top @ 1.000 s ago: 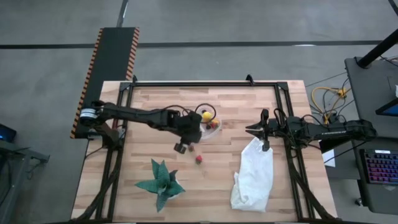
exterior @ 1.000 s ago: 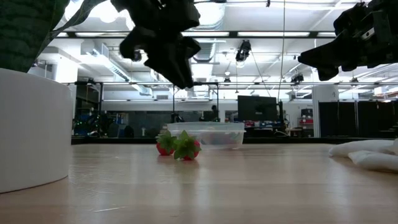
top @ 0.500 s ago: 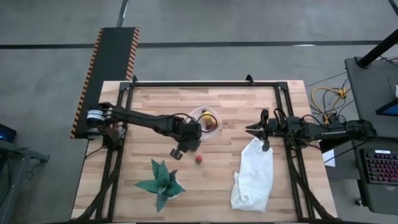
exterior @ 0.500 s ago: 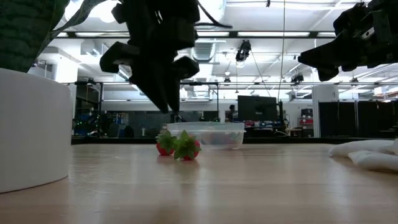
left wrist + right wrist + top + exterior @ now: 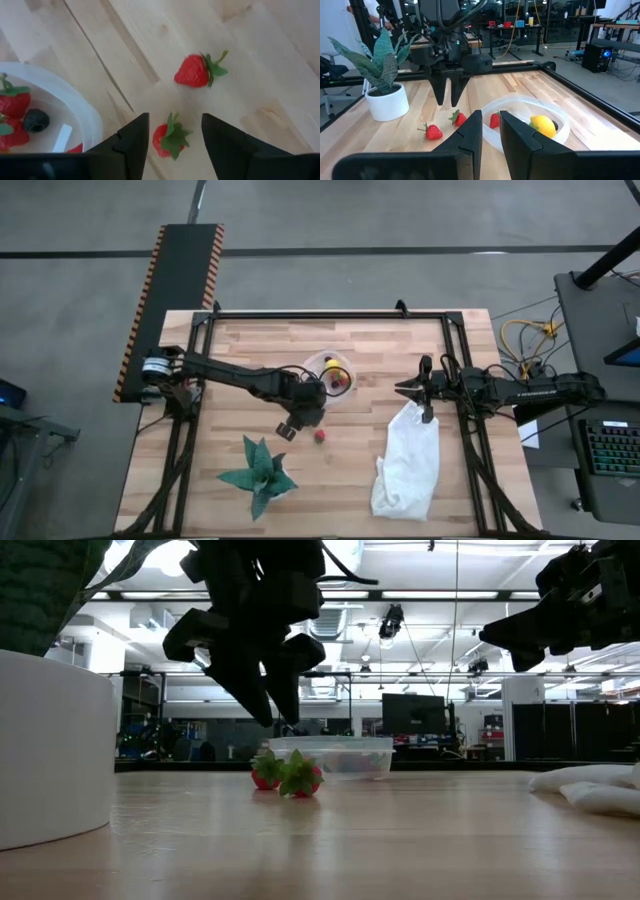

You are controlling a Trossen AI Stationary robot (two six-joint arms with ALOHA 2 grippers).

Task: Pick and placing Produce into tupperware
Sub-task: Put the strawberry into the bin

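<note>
Jaws of the left gripper (image 5: 172, 142) stand parted with nothing held; in the left wrist view a strawberry (image 5: 170, 141) lies on the wood in the gap between the two dark fingers (image 5: 131, 141), clear of both. In the high view this gripper (image 5: 300, 413) sits just left of centre frame, above the table (image 5: 250, 340); in the low view its fingers (image 5: 262, 690) hang above the two berries without touching them.

Second strawberry (image 5: 198, 71) lies apart from the first, on bare wood; in the high view it shows as a red spot (image 5: 320, 436) just below and right of the left gripper.

Tupperware (image 5: 331, 375), clear and rounded, sits at upper centre of the table, just up and right of the left gripper. Its rim (image 5: 75, 102) shows at lower left of the left wrist view, with strawberries (image 5: 12, 100) and a dark ball (image 5: 36, 120) inside. The right wrist view shows a yellow lemon piece (image 5: 543, 125) in the tub (image 5: 560, 117).

Right gripper (image 5: 412, 390) waits at right of centre frame, over the upper end of a white cloth bag (image 5: 407, 465); its fingers (image 5: 470, 131) stand a narrow gap apart, empty.

Green spiky plant (image 5: 258, 474) in a white pot (image 5: 386, 102) stands at lower left of the table
</note>
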